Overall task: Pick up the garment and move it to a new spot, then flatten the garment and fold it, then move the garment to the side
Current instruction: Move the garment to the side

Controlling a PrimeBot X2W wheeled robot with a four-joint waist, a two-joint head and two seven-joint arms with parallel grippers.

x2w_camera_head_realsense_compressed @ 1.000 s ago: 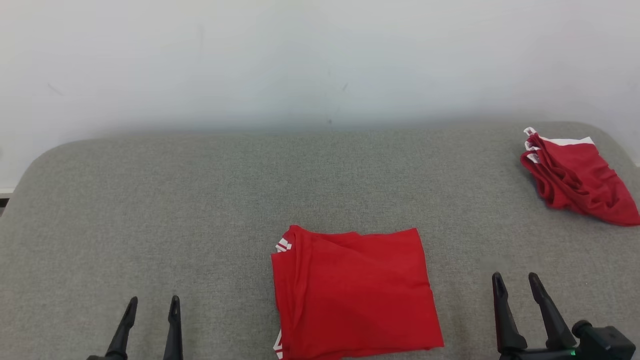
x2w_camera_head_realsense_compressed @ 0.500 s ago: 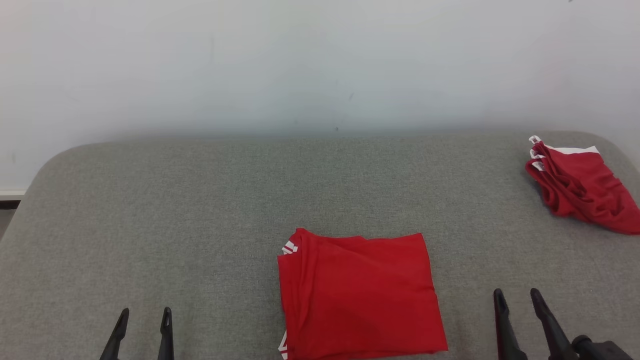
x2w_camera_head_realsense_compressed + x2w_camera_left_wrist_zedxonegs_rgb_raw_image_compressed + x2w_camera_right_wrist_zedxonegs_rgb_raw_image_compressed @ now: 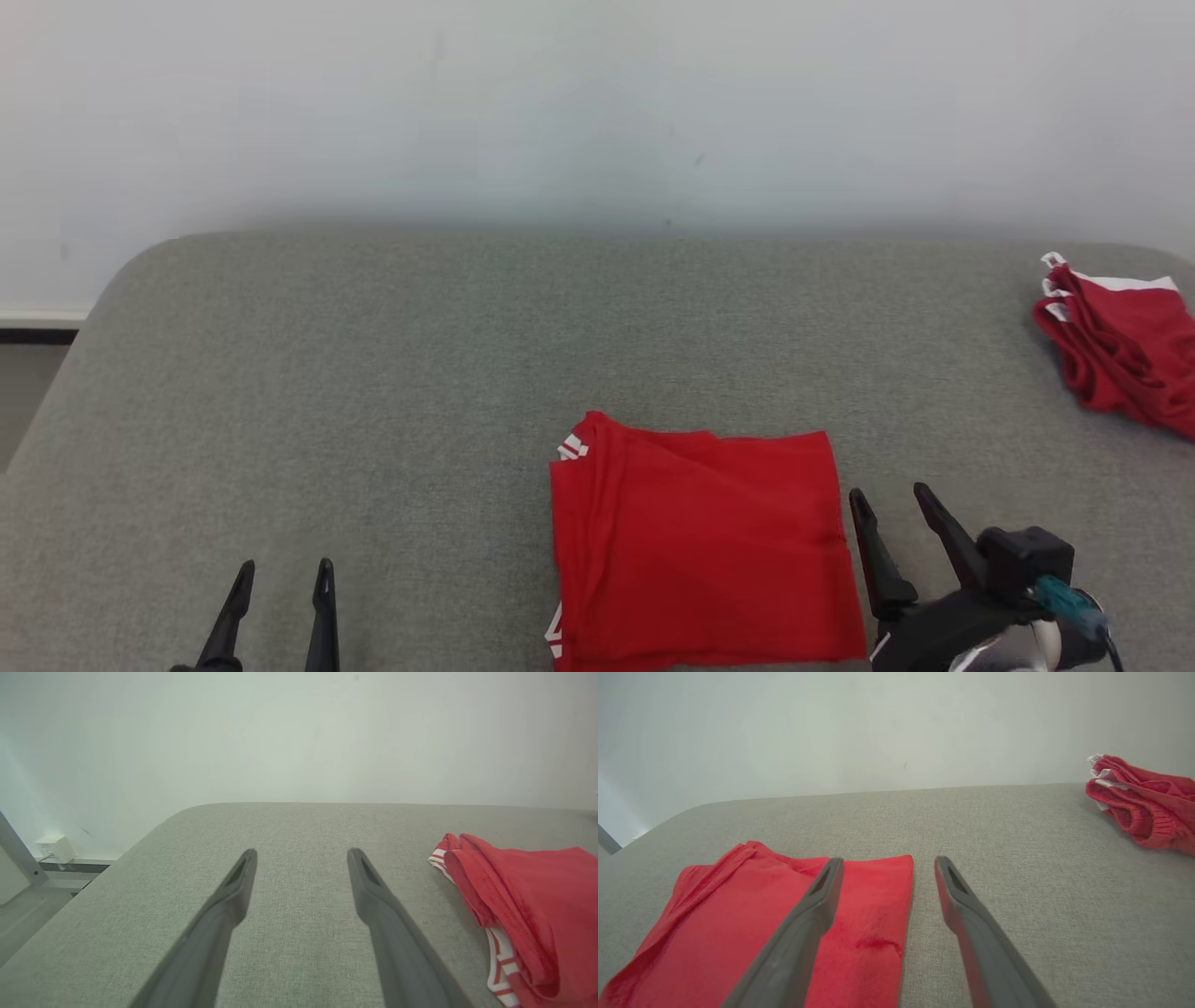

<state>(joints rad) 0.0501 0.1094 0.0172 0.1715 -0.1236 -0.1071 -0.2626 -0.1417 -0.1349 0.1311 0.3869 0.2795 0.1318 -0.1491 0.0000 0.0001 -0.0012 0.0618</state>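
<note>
The garment (image 3: 700, 546) is red with white stripes at one edge and lies folded into a flat rectangle at the front middle of the grey cushion (image 3: 373, 392). My right gripper (image 3: 889, 495) stands open just beside the fold's right edge, its fingers straddling that edge in the right wrist view, where the garment (image 3: 761, 924) lies under the left finger. My left gripper (image 3: 283, 567) is open and empty over bare cushion at the lower left, well apart from the garment (image 3: 528, 905).
A second red and white piece of clothing (image 3: 1125, 350) lies bunched at the cushion's far right edge, also seen as that pile (image 3: 1143, 802) in the right wrist view. A pale wall rises behind. The cushion's rounded left corner drops to the floor (image 3: 28, 905).
The camera has shifted, sliding the scene rightward. My right gripper has moved left and down to the folded garment's right edge. The left gripper keeps its place, open.
</note>
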